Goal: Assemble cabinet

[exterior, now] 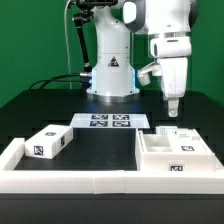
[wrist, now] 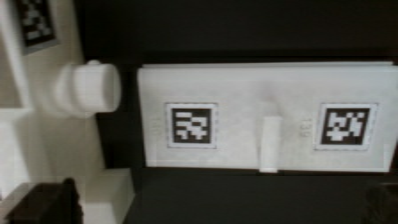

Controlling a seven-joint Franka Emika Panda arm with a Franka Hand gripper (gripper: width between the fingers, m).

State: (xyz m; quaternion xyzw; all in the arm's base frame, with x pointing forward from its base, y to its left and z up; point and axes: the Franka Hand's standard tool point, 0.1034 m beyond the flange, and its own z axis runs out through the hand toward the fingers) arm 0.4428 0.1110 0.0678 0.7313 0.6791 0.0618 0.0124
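The cabinet pieces are white and carry black-and-white tags. A hollow box body (exterior: 158, 152) lies at the exterior view's right, with smaller pieces (exterior: 186, 137) beside it. A separate block (exterior: 48, 143) lies at the exterior view's left. My gripper (exterior: 172, 106) hangs above the right-hand pieces, touching nothing. The wrist view shows a flat panel (wrist: 267, 100) with two tags and a thin ridge, and a round knob (wrist: 87, 88) on a white piece beside it. Two dark fingers show at the frame's edge. The jaws stand wide apart and empty.
The marker board (exterior: 108, 121) lies in front of the robot base (exterior: 110, 70). A low white border frame (exterior: 90, 180) lies on the black table, along the work area's front and sides. Cables hang behind the base at the exterior view's left.
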